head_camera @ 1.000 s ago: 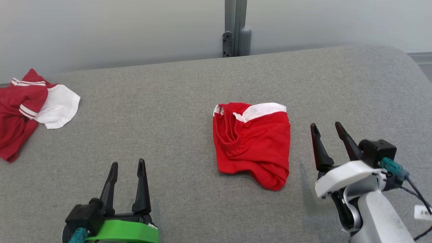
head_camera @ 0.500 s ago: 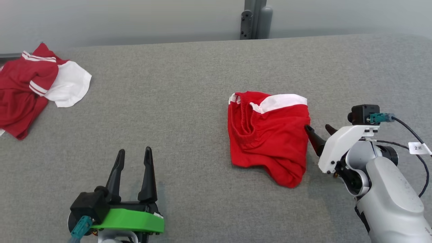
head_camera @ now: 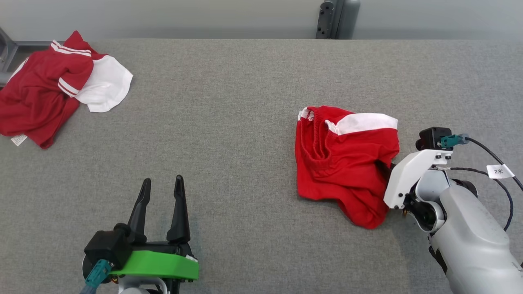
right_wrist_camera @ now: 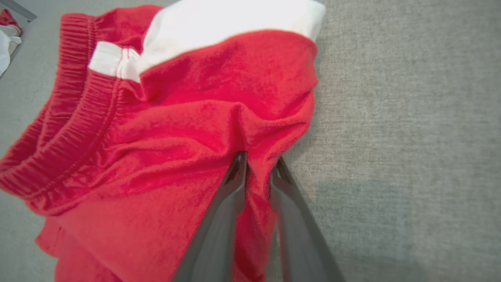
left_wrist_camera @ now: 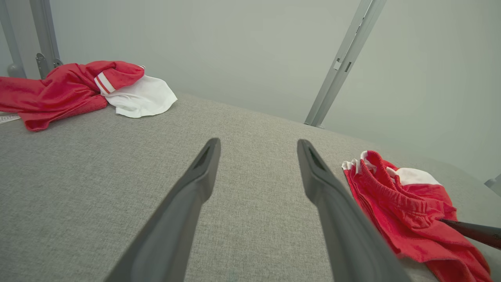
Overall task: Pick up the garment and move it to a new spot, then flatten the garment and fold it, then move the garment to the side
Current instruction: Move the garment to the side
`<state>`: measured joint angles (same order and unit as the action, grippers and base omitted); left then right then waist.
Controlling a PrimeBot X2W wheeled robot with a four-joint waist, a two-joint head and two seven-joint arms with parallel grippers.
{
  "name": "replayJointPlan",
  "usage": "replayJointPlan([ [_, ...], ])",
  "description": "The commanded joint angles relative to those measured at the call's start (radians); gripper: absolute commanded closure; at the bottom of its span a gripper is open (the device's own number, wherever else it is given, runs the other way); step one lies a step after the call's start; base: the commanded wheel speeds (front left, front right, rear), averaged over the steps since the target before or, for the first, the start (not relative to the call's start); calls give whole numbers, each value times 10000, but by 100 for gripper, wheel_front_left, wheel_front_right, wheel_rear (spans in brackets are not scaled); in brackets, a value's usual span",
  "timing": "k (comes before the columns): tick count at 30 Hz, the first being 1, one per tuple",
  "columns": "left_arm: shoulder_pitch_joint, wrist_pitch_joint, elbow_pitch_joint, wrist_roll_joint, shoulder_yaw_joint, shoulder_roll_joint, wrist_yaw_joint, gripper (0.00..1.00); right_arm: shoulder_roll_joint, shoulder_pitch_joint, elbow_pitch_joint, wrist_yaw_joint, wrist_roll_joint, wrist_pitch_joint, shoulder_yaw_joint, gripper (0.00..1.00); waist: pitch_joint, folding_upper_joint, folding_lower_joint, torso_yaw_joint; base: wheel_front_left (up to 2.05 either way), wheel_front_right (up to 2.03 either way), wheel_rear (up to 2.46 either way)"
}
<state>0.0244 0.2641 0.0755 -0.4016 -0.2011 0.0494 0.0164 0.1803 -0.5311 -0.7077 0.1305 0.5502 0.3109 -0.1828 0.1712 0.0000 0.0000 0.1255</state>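
On the grey fabric-covered worktop [head_camera: 229,122], straight out from the grey metal post [head_camera: 337,18] toward the robot: crumpled red shorts [head_camera: 343,163] of soft knit cloth, with a gathered elastic waistband and a white band along the edge nearest the post. Bunched, not flat, waistband opening turned toward the left of the post.

Just right of the post's line and closer to the robot: right end effector [head_camera: 389,165], pale wrist housing behind it, fingertips buried in the right-hand side of the red shorts. In the right wrist view, right end effector [right_wrist_camera: 258,162] with its two dark fingers [right_wrist_camera: 219,223] set nearly together, pinching a raised ridge of the red shorts [right_wrist_camera: 176,129] between them. Clamped on that fold, the rest of the cloth lying on the worktop.

Well left of the post and much closer to the robot: left end effector [head_camera: 162,178], over the worktop, fingers spread wide apart, touching no cloth. Same wide gap in the left wrist view, left end effector [left_wrist_camera: 258,141] pointing across the grey surface, red shorts [left_wrist_camera: 399,211] off to one side.

Far left of the post, near the worktop's far edge: heaped dark red and white shirt [head_camera: 45,94], white stripes on one cuff, well apart from the red shorts.
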Motion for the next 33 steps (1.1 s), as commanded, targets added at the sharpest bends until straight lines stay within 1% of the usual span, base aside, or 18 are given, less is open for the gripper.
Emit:
replayJointPlan([
  [1, 125, 2, -26, -41, -7, 21, -4, 0, 113, -175, -127, 4, -40, -119, -81, 100, 4, 0, 0, 7, 0, 0, 0],
  [7, -3, 0, -117, 77, 46, 21, -6, 0, 534, -537, -503, 1, -163, -567, -479, 100, 45, 0, 0, -105, 0, 0, 0],
  [12, 31, 1, -216, 258, -7, 21, 92, 0, 901, -796, -660, 1, -86, -793, -704, 100, 156, 0, 0, -565, 0, 0, 0],
  [16, 203, 1, -330, 411, -87, 21, 173, 0, 1172, -1039, -746, 3, -55, -958, -812, 100, 371, 0, 0, -1223, 0, 0, 0],
  [21, 434, 1, -420, 663, -262, 22, 302, 0, 1421, -1401, -747, 3, -34, -1157, -901, 100, 763, 0, 0, -2252, 0, 0, 0],
  [27, 811, 0, -405, 995, -361, 33, 478, 0, 1481, -2092, -810, 3, -198, -1374, -1145, 100, 1402, 0, 0, -3534, 0, 0, 0],
  [30, 958, 0, -429, 1170, -422, 68, 555, 0, 1400, -2430, -914, 3, -278, -1518, -1244, 100, 1715, 0, 0, -3942, 0, 0, 0],
  [33, 1104, 1, -453, 1340, -519, 144, 619, 0, 1348, -2751, -1055, 3, -320, -1662, -1338, 100, 1988, 0, 0, -4168, 0, 0, 0],
])
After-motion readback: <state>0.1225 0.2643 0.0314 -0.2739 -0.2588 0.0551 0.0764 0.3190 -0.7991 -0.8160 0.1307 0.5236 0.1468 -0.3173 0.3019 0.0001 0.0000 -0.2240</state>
